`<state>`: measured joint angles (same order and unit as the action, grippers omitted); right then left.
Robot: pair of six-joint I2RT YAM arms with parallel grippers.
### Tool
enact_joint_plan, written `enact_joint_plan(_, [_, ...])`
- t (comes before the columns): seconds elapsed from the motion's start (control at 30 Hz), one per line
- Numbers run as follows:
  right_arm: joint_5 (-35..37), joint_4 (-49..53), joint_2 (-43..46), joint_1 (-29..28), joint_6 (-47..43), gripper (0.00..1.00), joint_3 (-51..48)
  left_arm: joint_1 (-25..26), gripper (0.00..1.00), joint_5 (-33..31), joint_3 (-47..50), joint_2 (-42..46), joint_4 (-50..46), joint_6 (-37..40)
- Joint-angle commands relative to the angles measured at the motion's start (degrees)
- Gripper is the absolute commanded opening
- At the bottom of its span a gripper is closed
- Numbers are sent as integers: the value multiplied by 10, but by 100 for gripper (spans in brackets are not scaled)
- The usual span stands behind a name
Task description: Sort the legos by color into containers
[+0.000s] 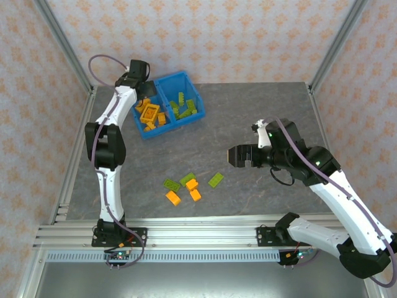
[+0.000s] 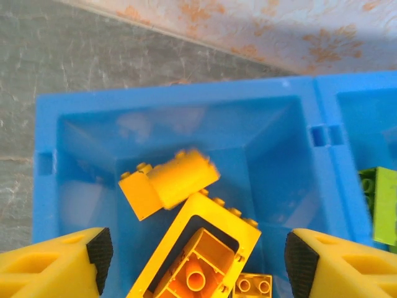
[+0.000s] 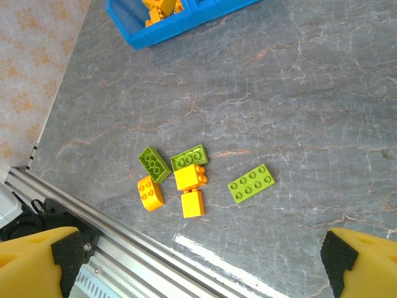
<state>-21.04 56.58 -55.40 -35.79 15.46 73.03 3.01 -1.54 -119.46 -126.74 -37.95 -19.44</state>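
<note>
L gripper (image 2: pixel 200 257): jaws apart, nothing btwn them, above the orange-filled compartment of the blue bin (image 2: pixel 167 99). Its fingers are cut by the view's lower edge. One orange brick (image 2: pixel 167 180) inside is tilted & blurred. The hollow orange frame (image 2: pixel 226 217) runs out of shot below, and the green brick (image 2: pixel 379 205) next door is half cropped. R gripper (image 3: pixel 201 256): wide apart, empty, above the worktop (image 3: pixel 298 93) near six loose legos (image 3: pixel 190 177) by the front rail (image 3: pixel 111 248). Worktop is grey, marbled. Walls (image 1: pixel 248 37) are peach, patterned.
</note>
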Motion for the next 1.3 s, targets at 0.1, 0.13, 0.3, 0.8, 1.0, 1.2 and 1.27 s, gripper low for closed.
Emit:
enact_joint_plan(0.1, [12, -22, -11, 2, 3, 99, -5, 9, 77, 53, 15, 120, -25, -17])
enact_joint_plan(0.13, [18, -23, -17, 2, 1, 99, -7, 9, 77, 67, 40, 154, -20, -28])
enact_joint_plan(0.3, [18, -25, -62, -1, -22, 97, -34, 34, 78, 120, 202, 332, 6, -16])
enact_joint_plan(0.8, [135, -162, -287, -89, 292, 100, -158, 129, 100, 535, 636, 772, -116, 531])
enact_joint_plan(1.0, [146, -190, -369, -114, 335, 99, -127, 141, 100, 546, 697, 812, -110, 557])
enact_joint_plan(1.2, [151, -179, -445, -122, 347, 84, -95, 149, 100, 545, 702, 807, -102, 574])
enact_joint_plan(1.27, [159, -184, -454, -124, 352, 75, -97, 149, 100, 541, 705, 809, -99, 579])
